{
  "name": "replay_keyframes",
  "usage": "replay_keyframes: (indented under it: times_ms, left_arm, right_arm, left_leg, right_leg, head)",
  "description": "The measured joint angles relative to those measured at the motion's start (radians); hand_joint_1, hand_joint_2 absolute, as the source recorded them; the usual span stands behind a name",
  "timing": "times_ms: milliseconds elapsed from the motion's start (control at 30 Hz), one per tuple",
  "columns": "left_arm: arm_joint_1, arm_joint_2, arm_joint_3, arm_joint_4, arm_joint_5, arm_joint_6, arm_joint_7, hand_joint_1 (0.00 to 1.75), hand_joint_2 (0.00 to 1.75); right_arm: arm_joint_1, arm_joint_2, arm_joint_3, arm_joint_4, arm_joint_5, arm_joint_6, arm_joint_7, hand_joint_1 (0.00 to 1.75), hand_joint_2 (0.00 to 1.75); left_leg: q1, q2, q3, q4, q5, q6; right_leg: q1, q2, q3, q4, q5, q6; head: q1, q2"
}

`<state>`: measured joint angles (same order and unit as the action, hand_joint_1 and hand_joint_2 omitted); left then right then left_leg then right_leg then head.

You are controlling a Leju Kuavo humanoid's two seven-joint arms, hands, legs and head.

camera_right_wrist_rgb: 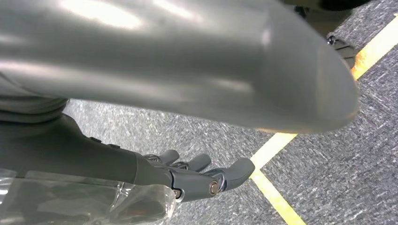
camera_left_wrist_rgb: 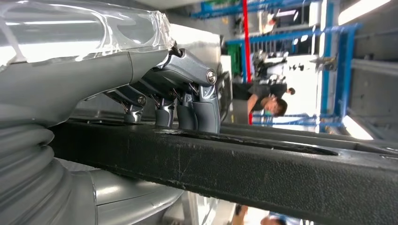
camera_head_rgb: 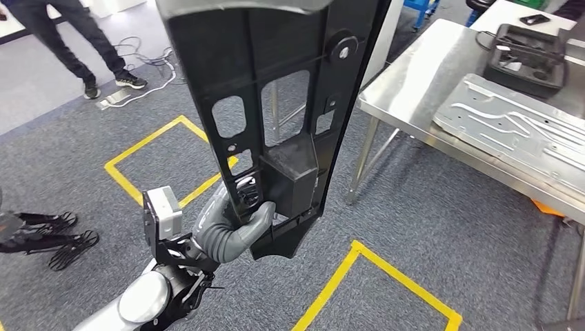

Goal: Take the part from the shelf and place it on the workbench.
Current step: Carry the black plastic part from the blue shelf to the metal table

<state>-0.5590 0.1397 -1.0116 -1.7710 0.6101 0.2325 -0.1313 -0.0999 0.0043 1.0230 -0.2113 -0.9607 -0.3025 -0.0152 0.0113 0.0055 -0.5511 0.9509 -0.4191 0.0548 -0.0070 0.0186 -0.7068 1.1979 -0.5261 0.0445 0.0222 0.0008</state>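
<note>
— Part [camera_head_rgb: 276, 89] up in the air, long black plastic panel, held upright over the grey carpet [camera_head_rgb: 441, 227], left of the steel desk [camera_head_rgb: 407, 76].

— Who's got it?

— Left hand [camera_head_rgb: 238, 221]: fingers [camera_left_wrist_rgb: 197, 110] clamped over its lower end, thumb underneath.

— And the right hand [camera_right_wrist_rgb: 197, 173]?

— Hanging above the carpet, fingers loosely spread, holding nothing. A silver sheet-metal panel [camera_head_rgb: 510, 127] lies on the desk.

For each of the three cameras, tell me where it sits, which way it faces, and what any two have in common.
Head view: high on the body, looking down at the black part, workbench and left hand.
Left wrist view: behind the left hand, gripping the black part.
Right wrist view: behind the empty right hand, facing carpet.
Head and left wrist views share the held part.
</note>
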Motion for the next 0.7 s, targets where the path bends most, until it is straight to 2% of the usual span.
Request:
replay_keyframes:
  times_ms: [33, 67, 100, 133, 200, 233, 267, 333, 367, 433, 500, 533, 567, 600, 633, 700]
  left_arm:
    - [0.006, 0.000, 0.000, 0.003, -0.002, 0.005, 0.000, 1.75, 1.75]
    - [0.013, 0.001, 0.000, 0.005, -0.006, 0.011, 0.000, 1.75, 1.75]
    - [0.019, 0.003, 0.002, 0.005, -0.009, 0.018, 0.000, 1.75, 1.75]
    - [0.024, 0.005, 0.005, 0.005, -0.011, 0.024, 0.001, 1.75, 1.75]
    - [0.030, 0.013, 0.012, 0.003, -0.013, 0.032, 0.004, 1.75, 1.75]
    - [0.033, 0.017, 0.017, 0.002, -0.014, 0.035, 0.007, 1.75, 1.75]
    - [0.035, 0.021, 0.021, 0.000, -0.014, 0.037, 0.010, 1.75, 1.75]
    - [0.039, 0.025, 0.026, -0.004, -0.015, 0.037, 0.018, 1.75, 1.75]
    - [0.040, 0.026, 0.027, -0.005, -0.016, 0.033, 0.022, 1.75, 1.75]
    - [0.039, 0.027, 0.026, -0.006, -0.021, 0.021, 0.026, 1.75, 1.75]
    - [0.040, 0.027, 0.024, -0.005, -0.025, 0.007, 0.026, 1.75, 1.75]
    - [0.041, 0.027, 0.022, -0.004, -0.026, 0.002, 0.025, 1.75, 1.75]
    - [0.041, 0.026, 0.020, -0.002, -0.026, -0.002, 0.023, 1.75, 1.75]
    - [0.040, 0.025, 0.018, 0.000, -0.026, -0.006, 0.020, 1.75, 1.75]
    - [0.038, 0.024, 0.016, 0.002, -0.026, -0.010, 0.016, 1.75, 1.75]
    - [0.034, 0.019, 0.015, 0.003, -0.028, -0.018, 0.008, 1.75, 1.75]
  right_arm:
    - [0.000, 0.000, 0.000, 0.000, 0.002, 0.000, 0.000, 0.00, 0.00]
    - [0.001, 0.000, 0.000, 0.000, 0.005, 0.000, 0.000, 0.00, 0.00]
    - [0.002, 0.000, 0.000, 0.000, 0.007, -0.001, 0.000, 0.00, 0.00]
    - [0.003, 0.000, 0.000, 0.000, 0.009, -0.001, 0.000, 0.00, 0.00]
    - [0.002, 0.004, 0.000, 0.000, 0.014, -0.003, -0.001, 0.00, 0.00]
    - [0.000, 0.006, 0.000, 0.000, 0.016, -0.004, -0.001, 0.00, 0.00]
    - [-0.001, 0.009, 0.000, 0.000, 0.017, -0.005, -0.001, 0.00, 0.00]
    - [0.000, 0.009, 0.000, 0.000, 0.013, -0.005, 0.000, 0.00, 0.00]
    - [0.001, 0.010, 0.000, 0.000, 0.009, -0.005, 0.002, 0.00, 0.00]
    - [-0.001, 0.010, 0.000, 0.000, -0.002, -0.002, 0.008, 0.00, 0.00]
    - [-0.003, 0.011, 0.000, 0.000, -0.011, 0.003, 0.012, 0.00, 0.00]
    - [-0.003, 0.011, 0.000, 0.000, -0.014, 0.004, 0.013, 0.00, 0.00]
    - [-0.002, 0.011, 0.000, 0.000, -0.016, 0.006, 0.015, 0.00, 0.00]
    - [-0.002, 0.010, 0.000, 0.000, -0.018, 0.006, 0.017, 0.00, 0.00]
    - [-0.002, 0.010, -0.001, 0.000, -0.019, 0.006, 0.018, 0.00, 0.00]
    - [-0.002, 0.011, -0.001, 0.000, -0.019, 0.006, 0.019, 0.00, 0.00]
  left_leg:
    - [0.001, 0.012, 0.000, 0.000, -0.002, -0.001]
    - [0.002, 0.022, 0.001, 0.000, -0.003, -0.002]
    - [0.003, 0.031, 0.002, 0.001, -0.005, -0.005]
    - [0.005, 0.039, 0.004, 0.001, -0.008, -0.009]
    - [0.004, 0.052, 0.009, 0.002, -0.014, -0.021]
    - [0.002, 0.057, 0.012, 0.002, -0.017, -0.028]
    - [0.000, 0.063, 0.014, 0.002, -0.019, -0.035]
    - [0.003, 0.070, 0.018, 0.000, -0.024, -0.048]
    - [0.006, 0.064, 0.016, 0.010, -0.033, -0.054]
    - [0.010, 0.038, -0.020, 0.090, -0.080, -0.059]
    - [0.009, 0.015, -0.092, 0.240, -0.143, -0.057]
    - [0.007, 0.010, -0.123, 0.296, -0.158, -0.056]
    - [0.006, 0.007, -0.138, 0.318, -0.154, -0.052]
    - [0.004, 0.004, -0.132, 0.296, -0.131, -0.048]
    - [0.002, -0.001, -0.109, 0.240, -0.097, -0.042]
    - [-0.002, -0.031, -0.044, 0.091, -0.034, -0.026]
  right_leg:
    - [-0.005, -0.003, -0.025, 0.044, -0.010, 0.005]
    - [-0.009, -0.005, -0.029, 0.048, 0.000, 0.009]
    - [-0.013, -0.010, -0.012, 0.011, 0.026, 0.012]
    - [-0.016, -0.022, 0.023, -0.058, 0.061, 0.016]
    - [-0.014, -0.055, 0.091, -0.188, 0.107, 0.017]
    - [-0.012, -0.064, 0.108, -0.219, 0.113, 0.014]
    - [-0.009, -0.065, 0.111, -0.229, 0.111, 0.009]
    - [-0.006, -0.050, 0.111, -0.228, 0.111, -0.006]
    - [-0.007, -0.042, 0.112, -0.229, 0.111, -0.013]
    - [-0.008, -0.028, 0.114, -0.231, 0.113, -0.026]
    - [-0.005, -0.010, 0.114, -0.231, 0.112, -0.033]
    - [-0.002, 0.001, 0.114, -0.231, 0.112, -0.034]
    - [0.000, 0.015, 0.114, -0.230, 0.112, -0.035]
    - [0.002, 0.029, 0.115, -0.230, 0.112, -0.035]
    - [0.003, 0.042, 0.117, -0.230, 0.112, -0.035]
    - [0.005, 0.067, 0.118, -0.230, 0.113, -0.034]
  head:
    - [0.000, 0.000]
    - [0.000, 0.000]
    - [0.000, 0.000]
    - [0.000, 0.000]
    - [0.000, 0.000]
    - [-0.001, 0.000]
    - [-0.002, 0.000]
    - [-0.003, 0.000]
    - [-0.004, 0.000]
    - [-0.005, 0.000]
    - [-0.006, 0.000]
    - [-0.007, 0.000]
    - [-0.007, 0.000]
    - [-0.007, 0.000]
    - [-0.007, 0.000]
    - [-0.007, 0.000]
